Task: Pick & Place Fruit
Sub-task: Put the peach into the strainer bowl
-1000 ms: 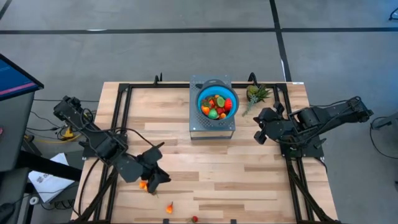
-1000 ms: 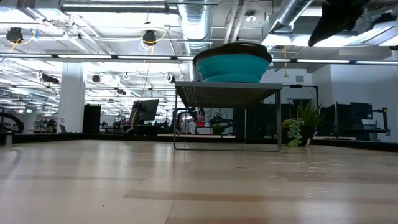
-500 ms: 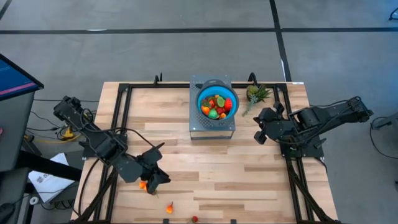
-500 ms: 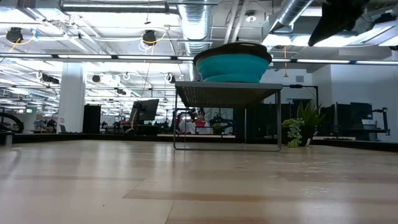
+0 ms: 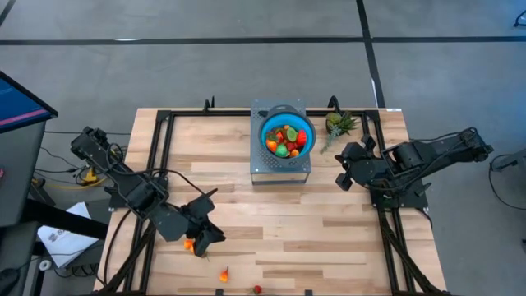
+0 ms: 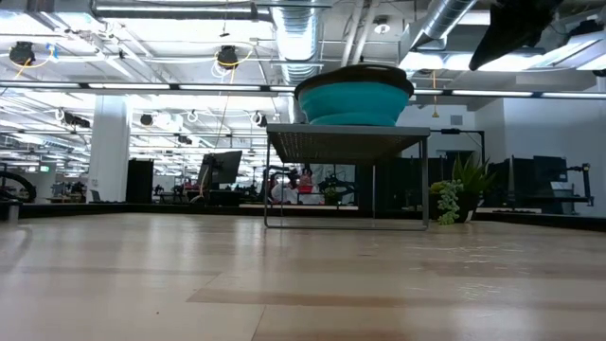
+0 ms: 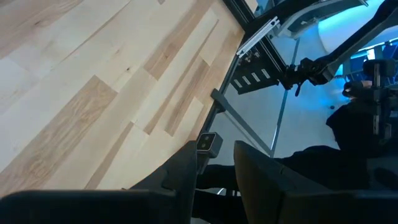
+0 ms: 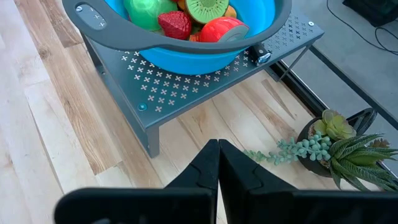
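- My left gripper (image 5: 197,239) is raised well above the table's (image 5: 329,222) near-left part, with an orange fruit (image 5: 189,244) lying below it.
- That fruit is neither pinched nor touching the fingers.
- The left wrist view shows the fingers (image 7: 183,171) set a narrow gap apart, and the fruit isn't visible there.
- Two more fruits lie loose near the front edge, clear of the gripper: an orange one (image 5: 223,275) and a small red one (image 5: 257,289).
- The rest of the fruit is piled in the bowl (image 5: 286,136): a strawberry (image 8: 176,23), a kiwi half (image 8: 208,8), and glossy red and green pieces.
- The bowl is smooth blue with a grey rim, round, and stands on a grey perforated metal stand (image 8: 186,84) with thin legs.
- My right gripper (image 5: 341,178) hangs right of the stand, fingers (image 8: 217,163) pressed together with nothing between them.
- A small potted succulent (image 8: 339,146) with spiky leaves stands at the back, beside the stand.
- The tabletop is pale wooden planks inside a black frame.
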### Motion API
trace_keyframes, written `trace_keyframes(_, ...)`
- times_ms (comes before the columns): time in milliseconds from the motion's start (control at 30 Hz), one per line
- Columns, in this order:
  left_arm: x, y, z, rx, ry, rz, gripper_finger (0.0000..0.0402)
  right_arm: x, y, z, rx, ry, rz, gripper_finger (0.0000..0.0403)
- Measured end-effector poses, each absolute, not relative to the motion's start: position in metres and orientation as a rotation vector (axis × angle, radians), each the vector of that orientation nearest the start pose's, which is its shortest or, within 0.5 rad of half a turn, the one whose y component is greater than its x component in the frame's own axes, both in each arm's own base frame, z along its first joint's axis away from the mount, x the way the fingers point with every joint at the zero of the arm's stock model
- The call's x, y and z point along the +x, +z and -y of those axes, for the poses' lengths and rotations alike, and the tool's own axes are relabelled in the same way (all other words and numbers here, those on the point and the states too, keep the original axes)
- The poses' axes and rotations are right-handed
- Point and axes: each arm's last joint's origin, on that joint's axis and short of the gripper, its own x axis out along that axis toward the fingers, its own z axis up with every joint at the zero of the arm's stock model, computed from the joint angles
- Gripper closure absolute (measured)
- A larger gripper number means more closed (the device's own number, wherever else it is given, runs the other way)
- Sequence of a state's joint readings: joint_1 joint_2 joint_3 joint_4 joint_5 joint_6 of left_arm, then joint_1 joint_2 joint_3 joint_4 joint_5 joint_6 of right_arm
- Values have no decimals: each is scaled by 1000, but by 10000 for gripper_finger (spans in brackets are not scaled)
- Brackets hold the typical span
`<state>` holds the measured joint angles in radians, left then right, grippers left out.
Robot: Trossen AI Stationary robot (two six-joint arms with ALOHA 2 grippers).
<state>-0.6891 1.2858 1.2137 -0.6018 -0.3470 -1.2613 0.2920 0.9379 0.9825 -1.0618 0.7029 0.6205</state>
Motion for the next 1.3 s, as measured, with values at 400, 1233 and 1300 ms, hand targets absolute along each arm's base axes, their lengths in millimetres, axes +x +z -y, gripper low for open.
trace_keyframes(400, 214, 340, 163, -877, 82, -690, 300, 152, 311, -26, 82, -625, -734, 403)
trace_keyframes(1233, 219, 328, 190, -1068, 156, -631, 350, 152, 311, -26, 81, -624, -735, 403)
trace_keyframes(1300, 226, 320, 198, -1061, 161, -629, 370, 152, 311, -26, 82, -624, -735, 403)
